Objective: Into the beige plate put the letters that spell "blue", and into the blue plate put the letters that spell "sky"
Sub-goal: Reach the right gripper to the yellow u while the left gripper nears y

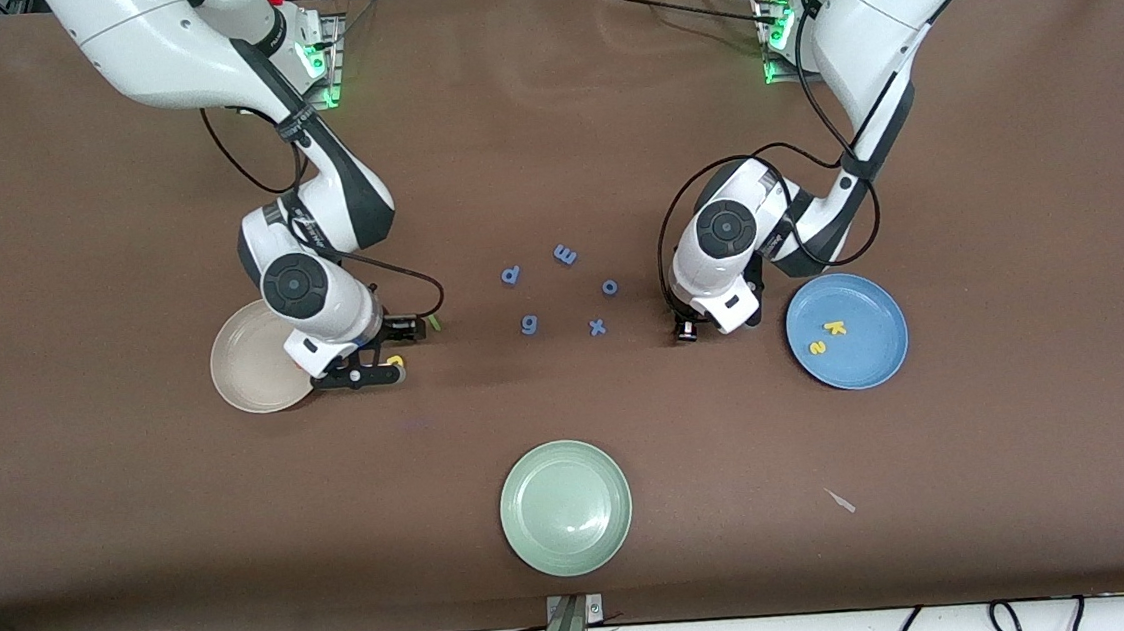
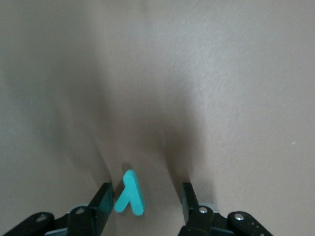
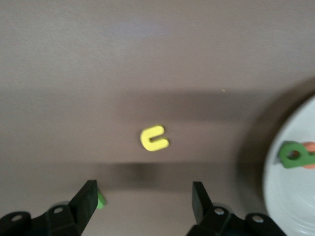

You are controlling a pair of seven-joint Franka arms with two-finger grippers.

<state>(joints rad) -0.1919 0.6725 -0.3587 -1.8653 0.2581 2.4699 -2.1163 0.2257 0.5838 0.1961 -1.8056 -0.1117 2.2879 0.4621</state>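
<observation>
My left gripper (image 2: 146,194) is low over the table beside the blue plate (image 1: 866,357), open, with the teal y (image 2: 129,196) lying between its fingers, close to one of them. In the front view the left gripper (image 1: 687,333) hides the y. The yellow k (image 1: 834,328) and yellow s (image 1: 817,347) lie in the blue plate. My right gripper (image 3: 145,194) stands open next to the beige plate (image 1: 240,371), holding nothing. The yellow u (image 3: 155,138) lies on the table just past its fingertips. The green l (image 3: 100,200) peeks out beside one finger. The green b (image 3: 294,155) and orange e (image 3: 310,158) are in the beige plate (image 3: 283,201).
Several periwinkle letters lie mid-table between the arms: p (image 1: 511,275), m (image 1: 565,253), o (image 1: 610,288), g (image 1: 529,325), x (image 1: 598,327). A pale green plate (image 1: 565,507) sits nearer the front camera. A small white scrap (image 1: 840,500) lies nearer the camera than the blue plate.
</observation>
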